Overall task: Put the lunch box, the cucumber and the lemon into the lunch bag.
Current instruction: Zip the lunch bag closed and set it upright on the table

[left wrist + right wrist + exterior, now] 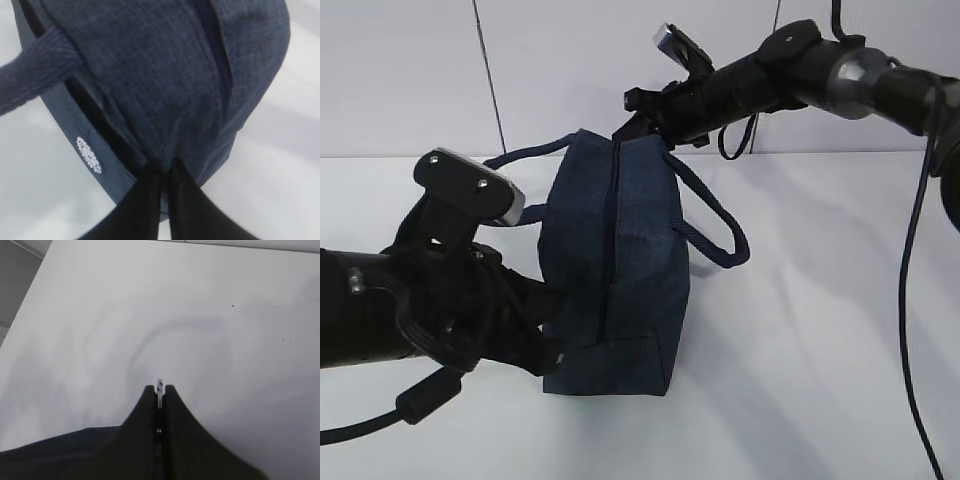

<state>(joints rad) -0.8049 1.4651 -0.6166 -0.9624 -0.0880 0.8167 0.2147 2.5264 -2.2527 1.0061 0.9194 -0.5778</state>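
Note:
The dark navy lunch bag (pixel 620 270) stands on the white table, and the zipper line (pixel 612 230) along its top looks closed. At the bag's near lower end, my left gripper (pixel 556 335) (pixel 165 169) is shut on a fold of the bag's fabric (pixel 165 100). My right gripper (pixel 623 132) (pixel 159 389) sits at the bag's far top end, shut on a thin metal zipper pull (pixel 159 385) that pokes out between its fingertips. In the right wrist view, a dark strip of the bag (pixel 45 452) shows at the lower left. The lunch box, the cucumber and the lemon are out of view.
One loop handle (pixel 715 215) hangs off the bag's right side and the other handle (pixel 525 155) (pixel 35 75) sticks out to the left. White table (pixel 820 350) surrounds the bag, with a pale wall (pixel 570 70) behind. A white round logo (pixel 89 155) marks the bag's side panel.

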